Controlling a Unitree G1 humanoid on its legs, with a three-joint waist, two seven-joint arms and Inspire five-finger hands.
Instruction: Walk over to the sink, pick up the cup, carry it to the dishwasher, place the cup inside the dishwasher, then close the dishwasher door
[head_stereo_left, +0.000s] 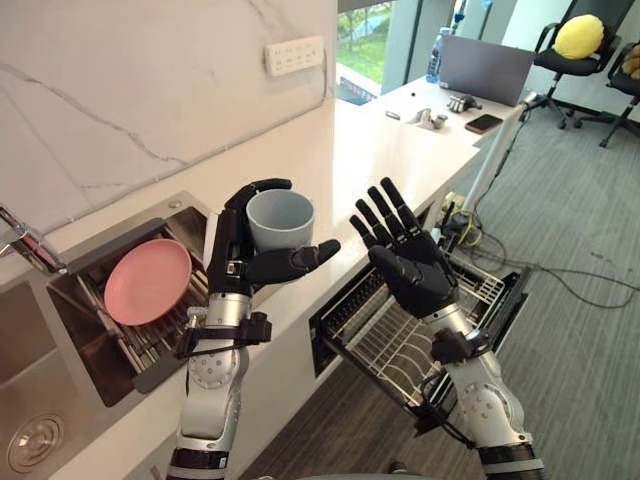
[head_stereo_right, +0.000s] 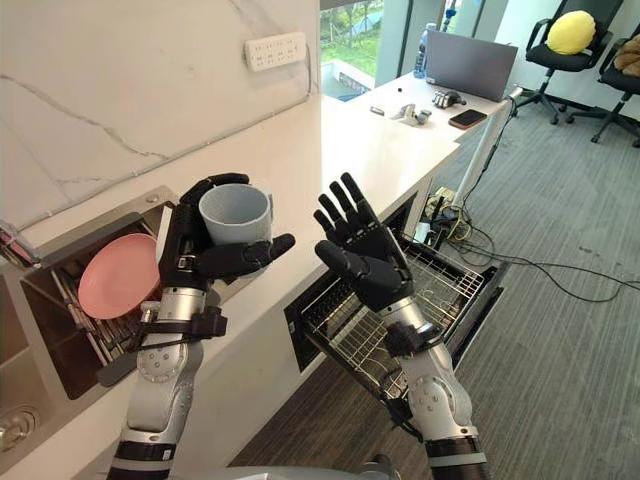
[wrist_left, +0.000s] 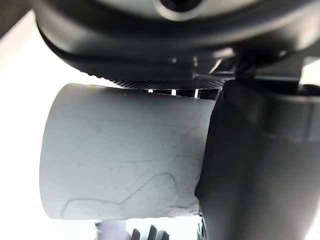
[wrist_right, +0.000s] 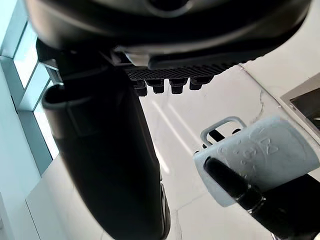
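Left robot hand clamps the grey cup upright over the tabletop edge, apparently for carrying to the open dishwasher rack below, while right robot hand is raised, fingers spread, empty.

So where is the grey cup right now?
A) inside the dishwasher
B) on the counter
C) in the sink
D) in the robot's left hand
D: the left hand has its fingers and thumb curled round the cup, holding it up in the air.

Matt plastic cup, wire-metal dishwasher rack, glossy marble-look countertop.
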